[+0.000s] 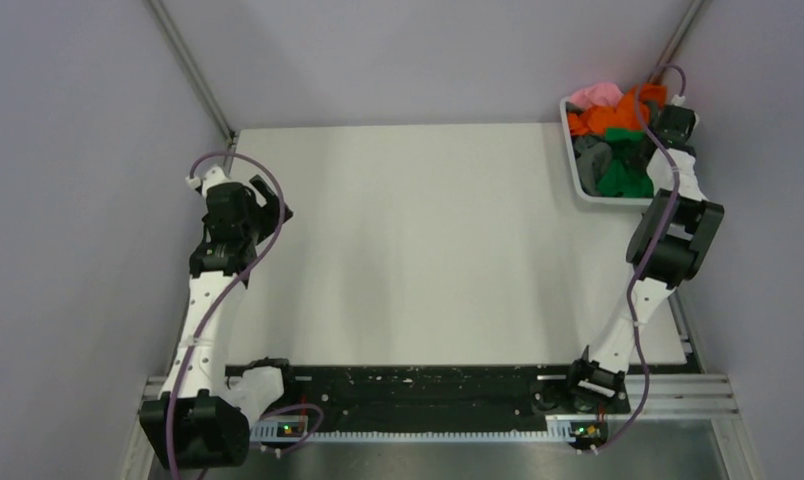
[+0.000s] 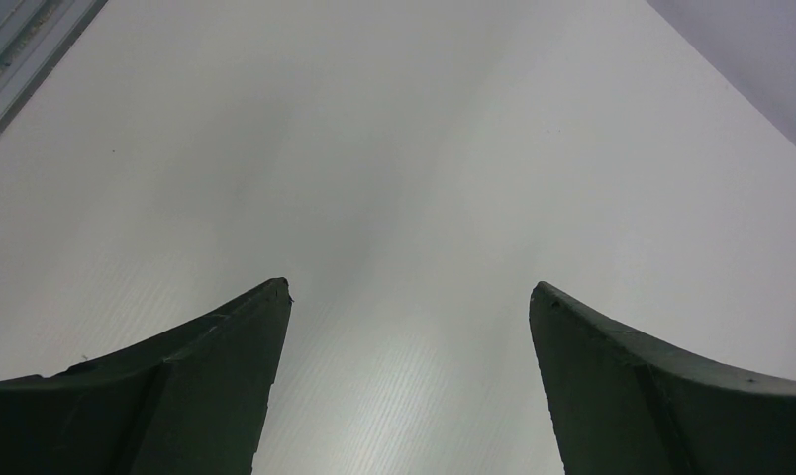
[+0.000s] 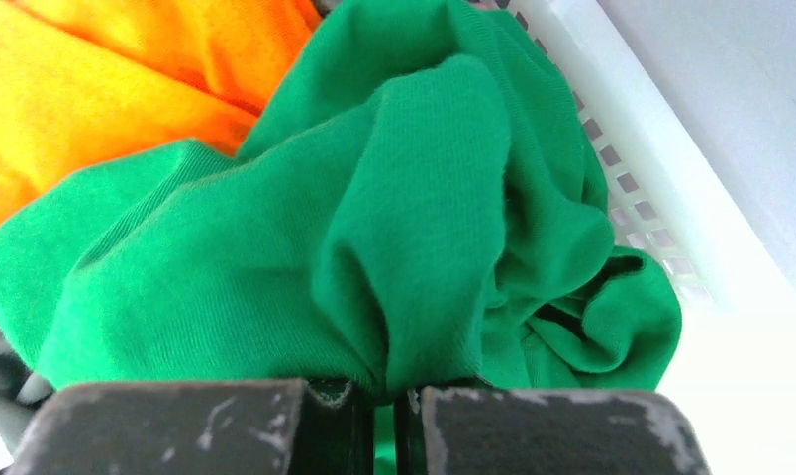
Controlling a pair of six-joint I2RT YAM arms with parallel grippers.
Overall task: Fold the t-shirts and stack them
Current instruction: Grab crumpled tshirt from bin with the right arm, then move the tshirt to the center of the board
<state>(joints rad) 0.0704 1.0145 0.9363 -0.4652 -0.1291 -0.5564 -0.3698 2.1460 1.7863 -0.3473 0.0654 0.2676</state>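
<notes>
Top view only: the white mesh basket (image 1: 569, 150) sits at the table's (image 1: 408, 250) far right corner, heaped with crumpled shirts: pink t-shirt (image 1: 596, 95), orange t-shirt (image 1: 608, 118), dark grey t-shirt (image 1: 590, 155).
Right wrist view only: the right gripper (image 3: 384, 416) has its fingers pressed nearly together, pinching a fold of the green t-shirt (image 3: 424, 198).
Green t-shirt: bunched in the basket, rising directly above the pinch; orange cloth beside it, basket wall on its other side.
Left wrist view only: the left gripper (image 2: 409, 297) has its fingers spread wide over bare table, holding nothing, well apart from the shirts.
</notes>
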